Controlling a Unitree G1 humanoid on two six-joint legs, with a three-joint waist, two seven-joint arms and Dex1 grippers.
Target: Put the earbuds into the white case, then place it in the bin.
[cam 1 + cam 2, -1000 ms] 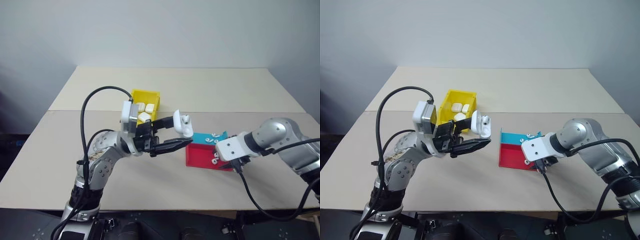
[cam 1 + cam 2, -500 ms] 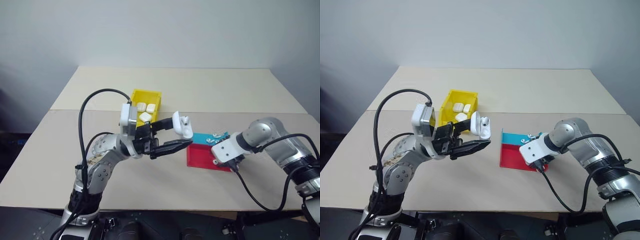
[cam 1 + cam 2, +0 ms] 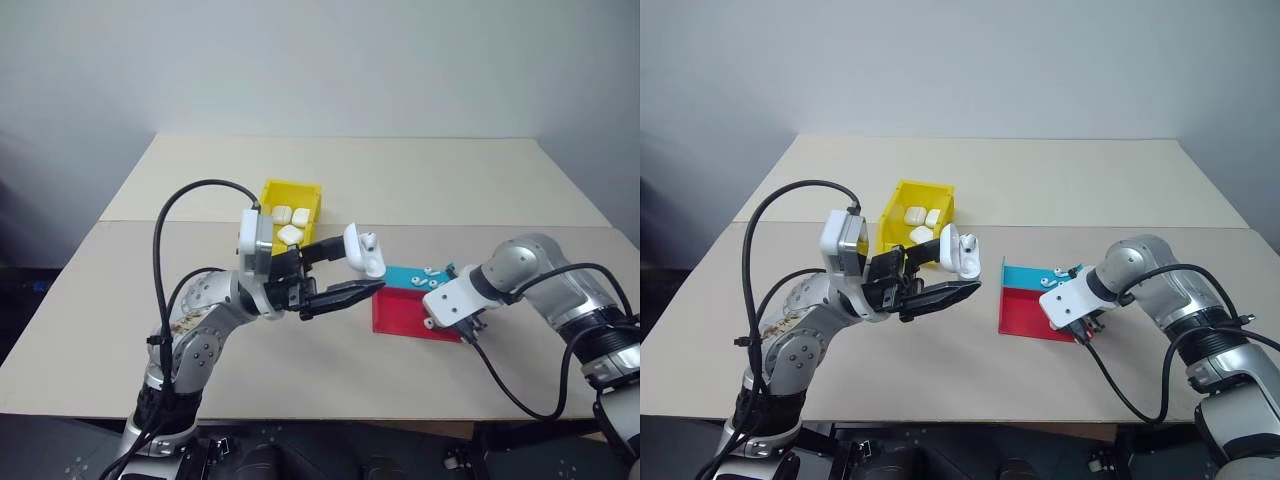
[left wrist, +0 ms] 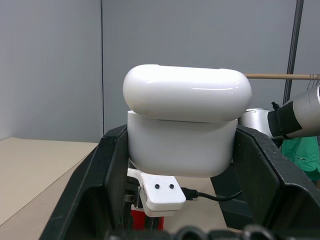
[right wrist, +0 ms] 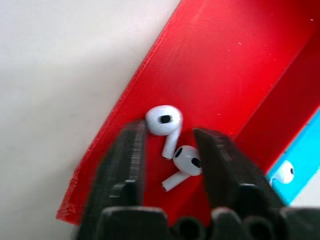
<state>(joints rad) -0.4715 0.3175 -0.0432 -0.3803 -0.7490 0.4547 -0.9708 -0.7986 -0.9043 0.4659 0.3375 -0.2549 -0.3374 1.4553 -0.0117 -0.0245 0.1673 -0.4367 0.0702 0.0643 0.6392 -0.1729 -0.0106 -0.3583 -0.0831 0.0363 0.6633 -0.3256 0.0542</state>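
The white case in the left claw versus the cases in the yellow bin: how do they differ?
The glossy white rounded case is clamped in the left claw, above the table; the white cases lie loose inside the bright yellow plastic bin. The held case has its lid flipped open; the binned ones look shut. All share the same white colour and rounded shape.

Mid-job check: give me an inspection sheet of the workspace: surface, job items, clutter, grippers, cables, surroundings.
Surface: beige table, two boards butted together.
Job's things: white case held up, lid open; two earbuds lying in the red half of the red-and-teal tray, more earbuds on the teal half; yellow bin holding several white cases.
Clutter: nothing seen.
Grippers: left gripper shut on the white case; right gripper down in the tray, fingers either side of the two earbuds, not closed on them.
Cables: black cables looping off both wrists.
Surroundings: plain grey wall.
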